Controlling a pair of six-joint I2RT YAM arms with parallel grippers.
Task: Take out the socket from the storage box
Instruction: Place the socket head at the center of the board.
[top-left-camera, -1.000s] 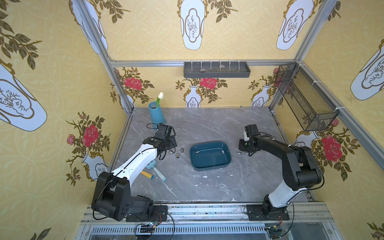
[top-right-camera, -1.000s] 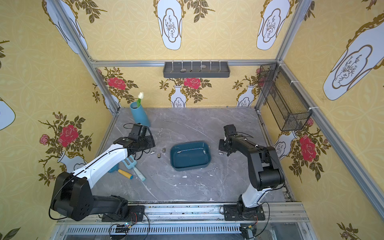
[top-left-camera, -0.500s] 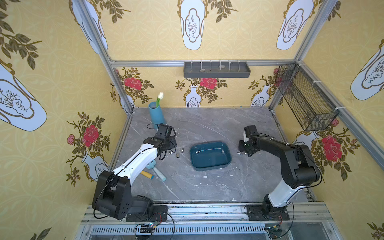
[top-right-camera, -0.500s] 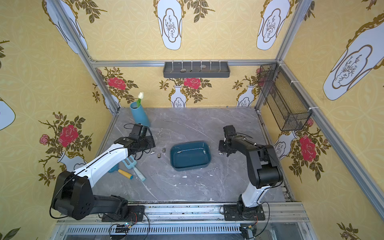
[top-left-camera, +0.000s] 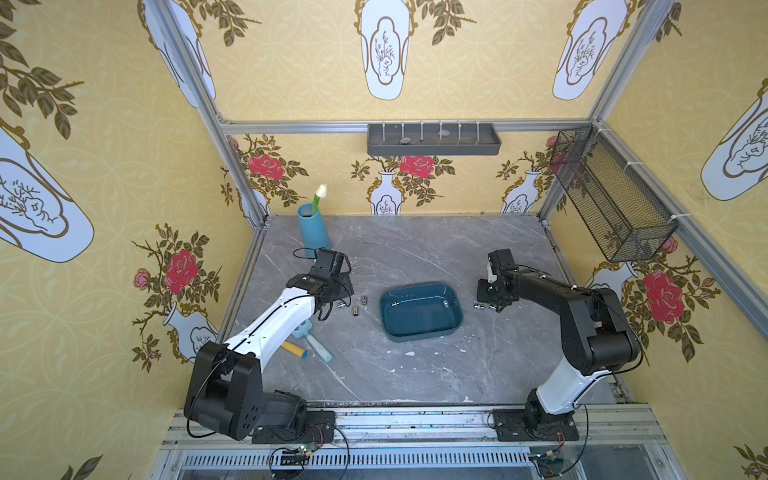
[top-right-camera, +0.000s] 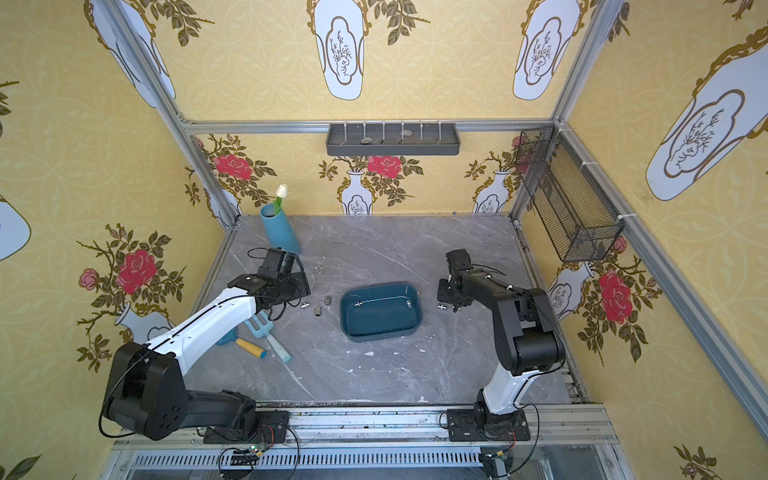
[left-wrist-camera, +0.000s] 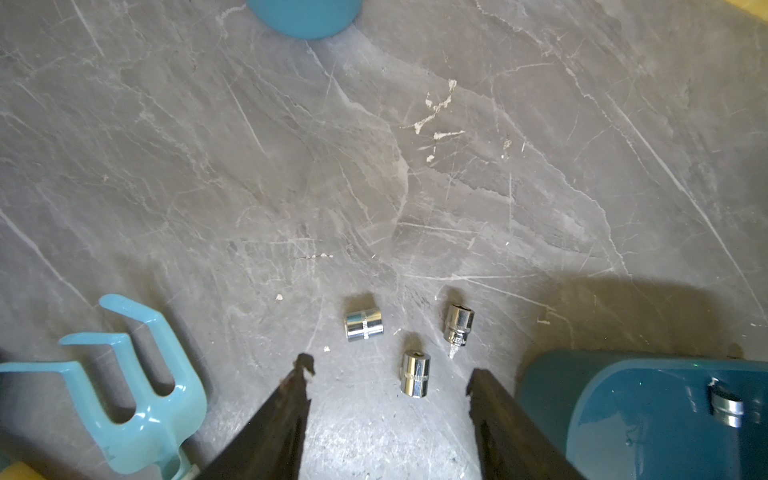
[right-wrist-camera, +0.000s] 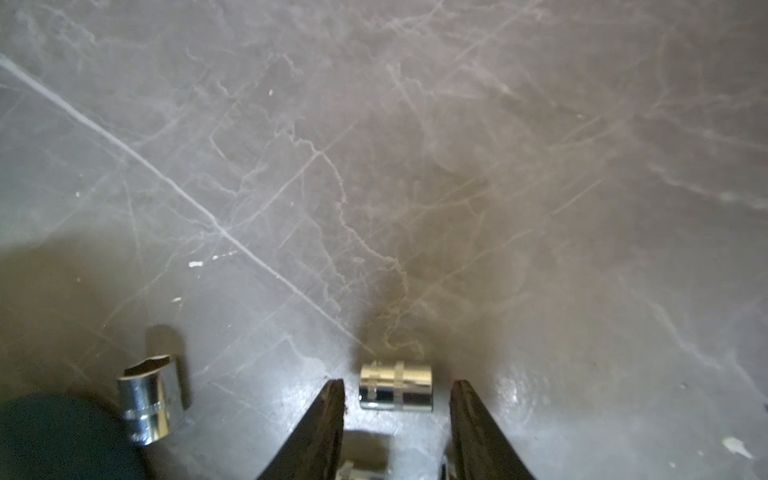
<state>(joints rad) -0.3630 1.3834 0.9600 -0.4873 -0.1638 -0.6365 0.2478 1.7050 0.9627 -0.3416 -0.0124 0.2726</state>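
Chrome socket (right-wrist-camera: 395, 392) on its side on grey marble worktop (right-wrist-camera: 374, 166), just outside dark teal plastic storage box (top-left-camera: 419, 322).
Long axis crosswise between parted jaws of right gripper (right-wrist-camera: 397, 383), touching neither; second chrome socket (right-wrist-camera: 151, 399) nearer box; left gripper (left-wrist-camera: 391, 368) wide, empty.

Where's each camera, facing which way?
Top views: high up front, looking down on table and storage box; left arm, right arm whole.
Left wrist: on left arm, faces down past open left gripper at three sockets.
Right wrist: on right arm, faces down past open right gripper at a socket.
Shared: left wrist and top views show the storage box.
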